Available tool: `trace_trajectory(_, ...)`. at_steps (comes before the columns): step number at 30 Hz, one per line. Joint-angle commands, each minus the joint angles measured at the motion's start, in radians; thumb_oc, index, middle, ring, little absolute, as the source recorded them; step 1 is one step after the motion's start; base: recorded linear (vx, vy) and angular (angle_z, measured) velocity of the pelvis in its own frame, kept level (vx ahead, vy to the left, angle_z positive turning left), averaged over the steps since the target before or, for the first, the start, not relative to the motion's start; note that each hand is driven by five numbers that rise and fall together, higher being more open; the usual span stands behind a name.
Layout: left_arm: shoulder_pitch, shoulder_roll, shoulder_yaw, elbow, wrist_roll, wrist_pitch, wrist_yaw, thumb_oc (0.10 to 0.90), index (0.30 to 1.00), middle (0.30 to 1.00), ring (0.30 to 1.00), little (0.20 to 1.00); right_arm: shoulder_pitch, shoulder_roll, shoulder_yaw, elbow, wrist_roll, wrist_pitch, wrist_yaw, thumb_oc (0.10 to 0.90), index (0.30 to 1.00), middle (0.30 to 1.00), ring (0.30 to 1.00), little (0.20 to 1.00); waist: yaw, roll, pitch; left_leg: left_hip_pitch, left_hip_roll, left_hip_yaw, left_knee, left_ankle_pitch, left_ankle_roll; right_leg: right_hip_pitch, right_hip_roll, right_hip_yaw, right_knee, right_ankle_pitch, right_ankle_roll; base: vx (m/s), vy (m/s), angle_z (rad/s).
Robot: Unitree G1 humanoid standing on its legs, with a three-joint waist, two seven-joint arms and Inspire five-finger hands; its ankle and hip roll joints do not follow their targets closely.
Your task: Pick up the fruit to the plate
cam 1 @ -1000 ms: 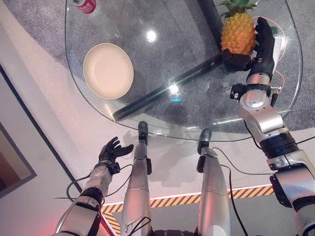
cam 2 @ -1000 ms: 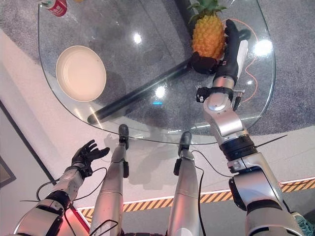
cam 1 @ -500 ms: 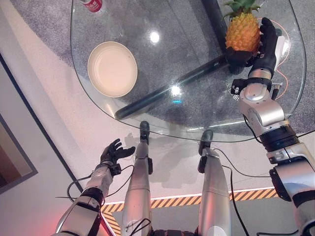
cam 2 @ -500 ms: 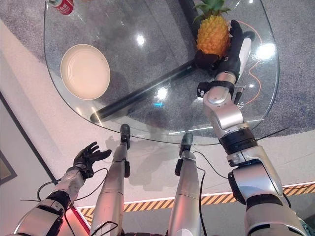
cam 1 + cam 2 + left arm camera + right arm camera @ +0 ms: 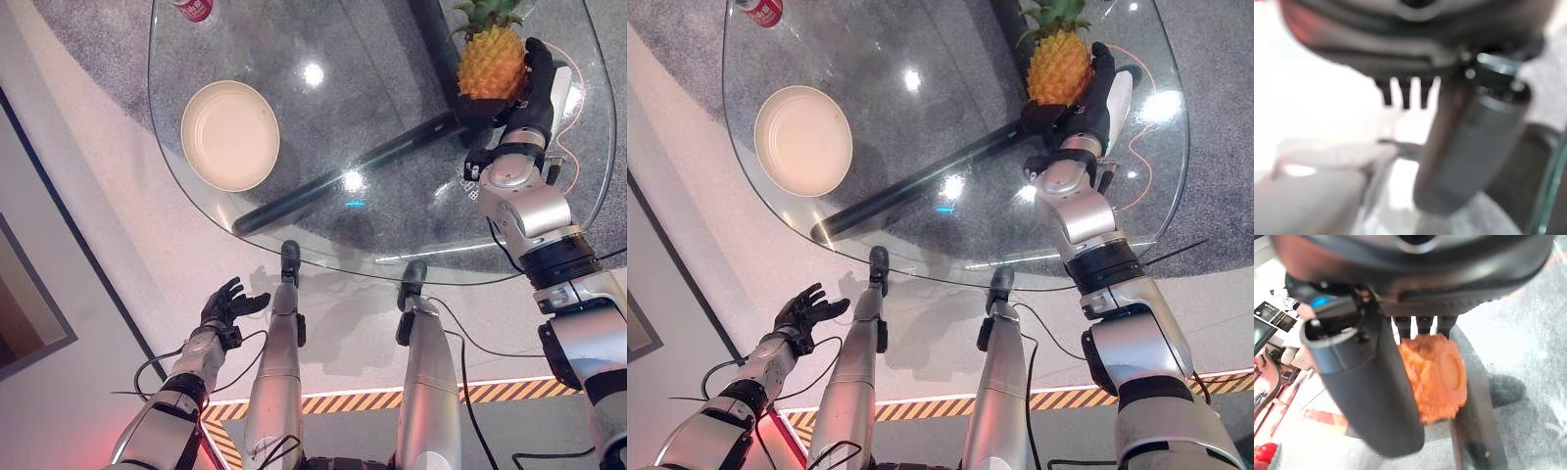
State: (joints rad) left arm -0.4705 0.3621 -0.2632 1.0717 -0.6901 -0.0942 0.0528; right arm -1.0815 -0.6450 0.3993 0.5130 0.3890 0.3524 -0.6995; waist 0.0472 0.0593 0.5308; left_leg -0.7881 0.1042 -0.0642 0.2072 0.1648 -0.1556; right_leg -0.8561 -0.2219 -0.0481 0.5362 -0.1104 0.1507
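A pineapple (image 5: 487, 65) with a green crown stands at the far right of the round glass table (image 5: 323, 117). My right hand (image 5: 530, 93) is wrapped round its lower part, thumb under the base and fingers up its right side. In the right wrist view the orange pineapple (image 5: 1437, 377) sits against the thumb (image 5: 1369, 387). A cream plate (image 5: 230, 135) lies bare on the left side of the table, far from the fruit. My left hand (image 5: 227, 302) hangs below the table edge at the lower left, fingers spread and holding nothing.
A red can (image 5: 194, 9) stands at the table's far left edge. A dark bar (image 5: 343, 176) runs diagonally under the glass, over a grey carpet. A yellow and black striped line (image 5: 362, 392) crosses the floor near me.
The right hand has sunk slightly at the pineapple, which has stayed in its place on the table. The left hand has stayed where it was.
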Motion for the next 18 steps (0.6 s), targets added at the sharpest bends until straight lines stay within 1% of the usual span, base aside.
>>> trace_trajectory(1, 0.029, 0.044, -0.017, -0.003, 0.018, -0.002, 0.008, 0.800, 0.900, 0.900, 0.900, 0.900, -0.096, -0.037, 0.090, 0.030, -0.113, 0.050, 0.060, 0.100, 0.300, 0.300, 0.300, 0.200, 0.016, -0.009, -0.011, -0.003, -0.084, 0.063, 0.058, -0.075, 0.085, 0.052, 0.060, -0.116, -0.224, 0.174, -0.053, 0.00, 0.000, 0.00)
trace_trajectory(7, 0.029, 0.047, -0.024, -0.011, 0.013, -0.003, 0.014, 0.800, 0.900, 0.900, 0.900, 0.900, -0.146, -0.059, 0.148, 0.076, -0.188, 0.092, 0.073, 0.100, 0.300, 0.300, 0.300, 0.200, 0.025, -0.009, -0.011, -0.003, -0.084, 0.052, 0.059, -0.075, 0.085, 0.054, 0.058, -0.116, -0.222, 0.172, -0.053, 0.00, 0.000, 0.00)
trace_trajectory(10, 0.026, 0.054, -0.025, -0.013, -0.004, -0.003, 0.012, 0.800, 0.900, 0.900, 0.900, 0.900, -0.157, -0.061, 0.162, 0.079, -0.188, 0.096, 0.066, 0.100, 0.300, 0.300, 0.300, 0.200, 0.028, -0.007, -0.011, -0.005, -0.084, 0.051, 0.060, -0.075, 0.085, 0.055, 0.056, -0.119, -0.221, 0.170, -0.053, 0.00, 0.000, 0.00)
trace_trajectory(15, 0.024, 0.055, 0.007, -0.016, -0.103, -0.034, 0.025, 0.800, 0.900, 0.900, 0.900, 0.900, -0.157, -0.059, 0.163, 0.081, -0.190, 0.083, 0.053, 0.100, 0.300, 0.300, 0.300, 0.200, 0.029, -0.004, -0.011, -0.003, -0.084, 0.048, 0.060, -0.076, 0.083, 0.055, 0.056, -0.118, -0.216, 0.164, -0.054, 0.00, 0.000, 0.00)
trace_trajectory(18, 0.017, 0.059, 0.043, -0.029, -0.168, -0.055, 0.046, 0.800, 0.900, 0.900, 0.900, 0.900, -0.150, -0.059, 0.158, 0.076, -0.192, 0.078, 0.043, 0.100, 0.300, 0.300, 0.300, 0.200, 0.029, -0.005, -0.011, 0.001, -0.084, 0.047, 0.058, -0.075, 0.082, 0.058, 0.056, -0.118, -0.214, 0.160, -0.053, 0.00, 0.000, 0.00)
